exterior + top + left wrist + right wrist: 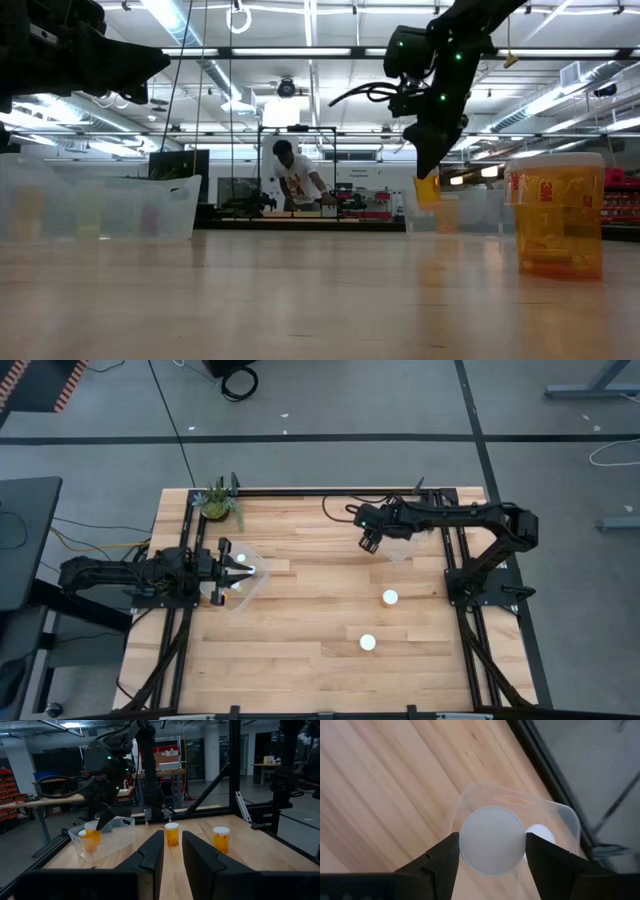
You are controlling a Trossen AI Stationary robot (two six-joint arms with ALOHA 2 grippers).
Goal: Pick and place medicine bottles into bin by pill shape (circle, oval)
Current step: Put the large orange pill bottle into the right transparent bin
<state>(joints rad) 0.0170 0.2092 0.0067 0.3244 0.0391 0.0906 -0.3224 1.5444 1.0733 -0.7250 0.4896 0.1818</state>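
My right gripper (370, 542) is shut on a small amber medicine bottle with a round white cap (492, 840), above the clear bin (555, 820) at the far right. Another white cap (540, 834) shows inside that bin. In the low view the held bottle (427, 190) hangs below the fingers. Two more bottles (389, 597) (367, 642) stand upright on the table toward the near right. My left gripper (222, 570) is open and empty above the left clear bin (248, 575), which holds white-capped bottles. My right gripper pinches the bottle between its two fingers at the opposite sides of its white cap (465, 842). The fingers come from above, pointing down. The bottle is upright and lifted clear, over the clear bin's near end.
A small potted plant (218, 502) stands at the far left corner. One bottle (557, 215) stands close to the low camera. Black frame rails (455, 570) run along the table's sides. One person works in the room behind the table (295, 175).
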